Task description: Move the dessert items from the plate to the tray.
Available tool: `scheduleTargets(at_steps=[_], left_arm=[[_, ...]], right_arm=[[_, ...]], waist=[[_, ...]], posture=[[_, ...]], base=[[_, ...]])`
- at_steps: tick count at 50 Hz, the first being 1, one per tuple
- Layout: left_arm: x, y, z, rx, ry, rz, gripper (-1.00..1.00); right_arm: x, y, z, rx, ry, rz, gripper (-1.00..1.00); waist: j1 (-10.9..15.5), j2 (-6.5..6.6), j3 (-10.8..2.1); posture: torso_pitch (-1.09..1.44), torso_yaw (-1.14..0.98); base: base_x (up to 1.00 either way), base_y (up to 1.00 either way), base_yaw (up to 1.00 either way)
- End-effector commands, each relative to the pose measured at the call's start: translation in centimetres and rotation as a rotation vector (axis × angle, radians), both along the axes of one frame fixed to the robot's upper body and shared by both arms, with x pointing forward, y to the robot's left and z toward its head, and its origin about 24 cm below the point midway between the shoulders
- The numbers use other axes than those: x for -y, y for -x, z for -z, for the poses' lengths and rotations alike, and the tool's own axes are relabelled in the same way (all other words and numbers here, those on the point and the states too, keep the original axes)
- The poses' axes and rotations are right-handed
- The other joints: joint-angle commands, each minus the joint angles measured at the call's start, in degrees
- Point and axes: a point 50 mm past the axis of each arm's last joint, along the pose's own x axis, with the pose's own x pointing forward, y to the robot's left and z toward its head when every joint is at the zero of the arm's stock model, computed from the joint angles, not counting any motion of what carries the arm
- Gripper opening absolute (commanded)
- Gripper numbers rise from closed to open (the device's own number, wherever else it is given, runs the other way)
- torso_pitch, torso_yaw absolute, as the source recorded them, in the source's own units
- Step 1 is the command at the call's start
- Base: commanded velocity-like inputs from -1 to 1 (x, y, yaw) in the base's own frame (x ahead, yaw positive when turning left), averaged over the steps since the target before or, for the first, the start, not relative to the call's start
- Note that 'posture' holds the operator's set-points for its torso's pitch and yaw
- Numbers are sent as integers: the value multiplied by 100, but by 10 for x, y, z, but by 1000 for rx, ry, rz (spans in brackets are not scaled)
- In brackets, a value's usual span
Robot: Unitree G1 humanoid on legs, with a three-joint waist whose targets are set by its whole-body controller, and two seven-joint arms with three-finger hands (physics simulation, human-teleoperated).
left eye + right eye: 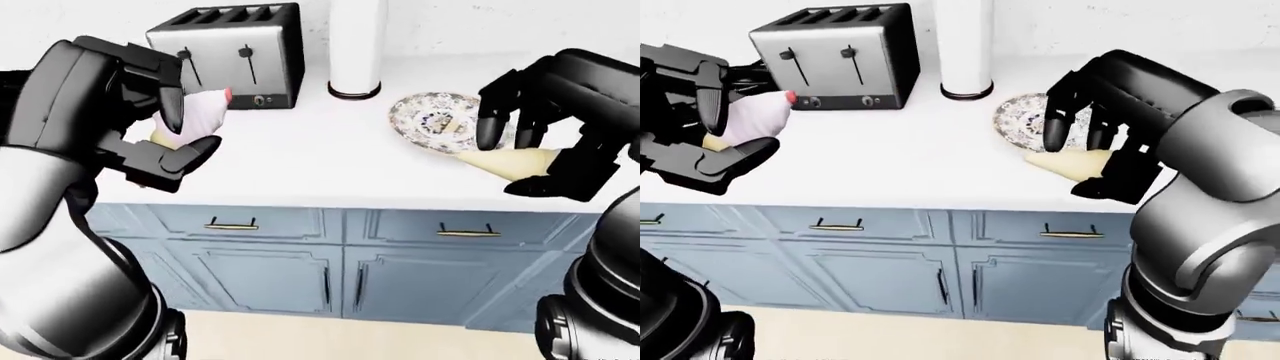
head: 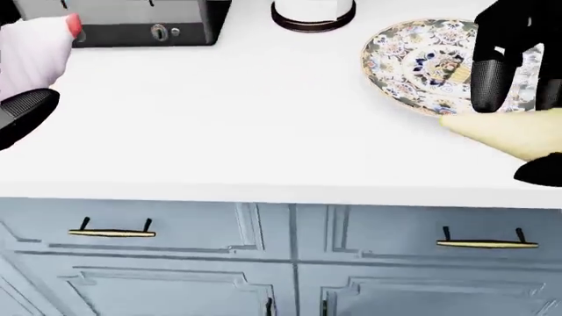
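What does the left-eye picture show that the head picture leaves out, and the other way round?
Only the left-eye view shows the whole toaster, the robot's arms and body, and the floor below the cabinets. Only the head view shows the plate up close, patterned and with nothing on its visible part. Both show the white counter, the blue cabinets, the left hand closed on a pink-white dessert, and the right hand closed on a pale cone-shaped dessert. No tray appears in either.

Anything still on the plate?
The patterned plate looks bare where visible; its right side is hidden behind the right hand holding a cream wedge. The left hand holds the pink dessert.
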Motion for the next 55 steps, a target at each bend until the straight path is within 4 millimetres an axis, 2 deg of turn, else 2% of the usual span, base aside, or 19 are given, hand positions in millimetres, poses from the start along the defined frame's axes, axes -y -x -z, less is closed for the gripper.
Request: scheduleTargets(at_steps=[1,6,8,9,12,14,17,18,19,28,30,31,34,36,39,40,49,52,55], left_arm=[[5,6,-12,75,-30,15,-100],[9,6,-9,72,-30,36,-100],[9,4,-5,66,-28,34,-100],[9,5,-5,64,-27,38,-100],[10,5,-4,64,-27,40,-100],[10,6,-4,64,-25,42,-100],[10,7,-5,67,-28,45,-100],[10,7,-5,68,-30,45,-100],[10,7,-5,68,-29,44,-100],[6,7,-10,104,-28,32,-100],[5,6,-8,99,-31,31,-100],[6,6,-7,97,-32,31,-100],[7,7,-5,86,-27,32,-100],[7,4,-3,85,-26,30,-100],[6,4,-5,88,-27,27,-100],[6,4,-5,88,-27,26,-100],[6,6,-5,86,-22,31,-100],[6,6,-3,83,-22,32,-100],[6,7,-5,85,-21,33,-100]], right_arm=[[5,12,-18,123,4,46,-100],[4,10,-17,125,6,42,-100],[3,10,-15,120,11,38,-100],[3,9,-14,118,15,37,-100],[2,9,-15,121,17,36,-100],[2,9,-15,123,17,33,-100],[1,10,-16,125,20,30,-100],[1,10,-16,125,19,29,-100],[0,10,-16,127,18,29,-100],[-2,10,-15,126,27,17,-100],[-4,10,-15,132,26,6,-100],[-5,10,-15,136,25,-2,-100],[-6,10,-17,149,14,-12,-99],[-5,9,-19,160,13,-15,-99],[-9,10,-24,189,5,-38,-98],[-11,10,-24,191,0,-54,-99],[-17,10,-29,227,10,-94,-99],[-18,9,-27,224,12,-95,-99],[-18,10,-29,228,15,-95,-99]], waist=[[-45,-95,-169],[-57,-395,-15],[-175,-799,-203],[-161,-560,-62],[-148,-708,-285],[-145,-608,-206],[-169,-175,-147],[-152,200,-275],[-143,179,-283],[-77,-359,-44],[-168,-727,-205],[-199,-566,-86],[-151,-671,-297],[-128,-580,-230],[-138,-147,-164],[-106,253,-294],[-37,-267,-24],[-133,-651,-180],[-138,-619,-246]], posture=[[0,0],[0,0],[0,0],[0,0],[0,0],[0,0],[0,0],[0,0],[0,0],[0,0],[0,0],[0,0],[0,0],[0,0],[0,0],[0,0],[0,0],[0,0],[0,0]], base=[[0,97,0],[0,98,0],[0,97,0],[0,98,0],[0,97,0],[0,98,0],[0,97,0],[0,98,0],[0,97,0],[0,97,0],[0,99,0],[0,99,0],[0,99,0],[0,99,0],[0,100,0],[0,99,0],[0,99,0],[0,99,0],[0,99,0]])
